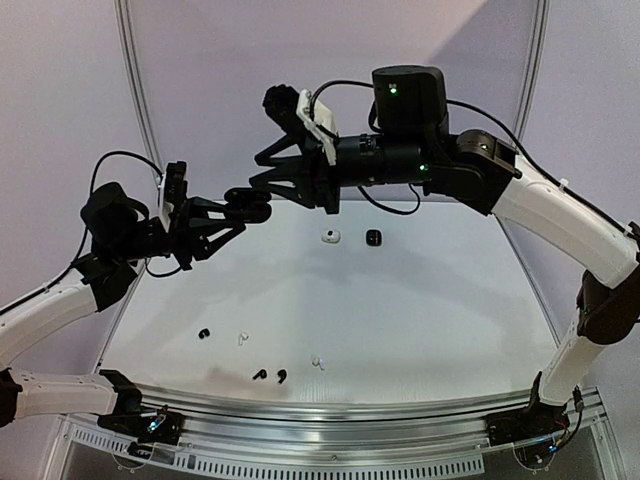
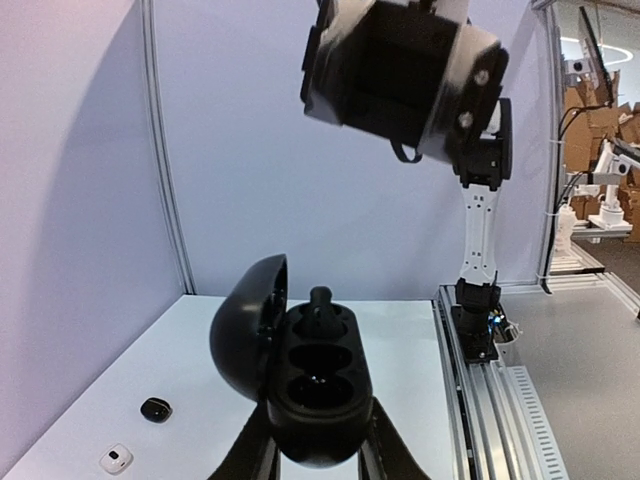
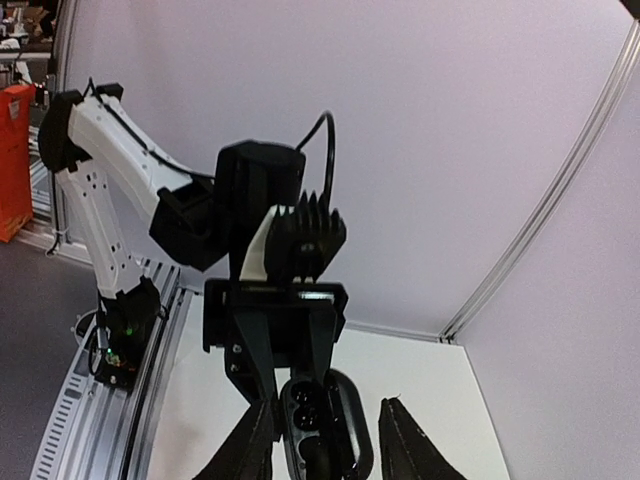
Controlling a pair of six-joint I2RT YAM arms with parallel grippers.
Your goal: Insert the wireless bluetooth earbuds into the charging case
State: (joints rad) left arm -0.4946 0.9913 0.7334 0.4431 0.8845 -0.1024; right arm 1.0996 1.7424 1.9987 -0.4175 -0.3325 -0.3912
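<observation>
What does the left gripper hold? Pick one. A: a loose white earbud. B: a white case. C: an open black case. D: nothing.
C: the left gripper clamps the black case, lid swung open, an earbud in one slot.

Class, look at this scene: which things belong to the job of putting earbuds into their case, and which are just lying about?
Job in hand:
- open black charging case, held in the left hand
- black earbud standing in one slot
- loose black earbuds
- loose white earbuds

Lying about:
- small white case
- small black case, neither touched
</observation>
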